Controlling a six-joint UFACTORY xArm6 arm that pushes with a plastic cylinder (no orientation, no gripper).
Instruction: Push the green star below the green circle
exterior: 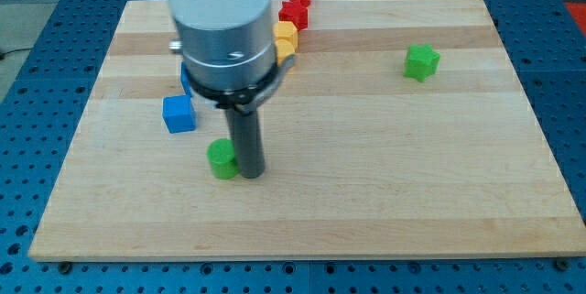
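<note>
The green star [421,62] lies on the wooden board at the view's upper right. The green circle [221,158] stands at the view's lower left of centre. My tip [251,174] is the lower end of the dark rod and sits right next to the green circle, on its right side, touching or nearly touching it. The green star is far from my tip, up and to the right.
A blue cube [179,114] lies left of the rod. Another blue block [187,81] is mostly hidden behind the arm. Two yellow blocks [285,39] and two red blocks [296,3] form a line near the board's top edge. The arm's grey body [220,19] covers the upper left middle.
</note>
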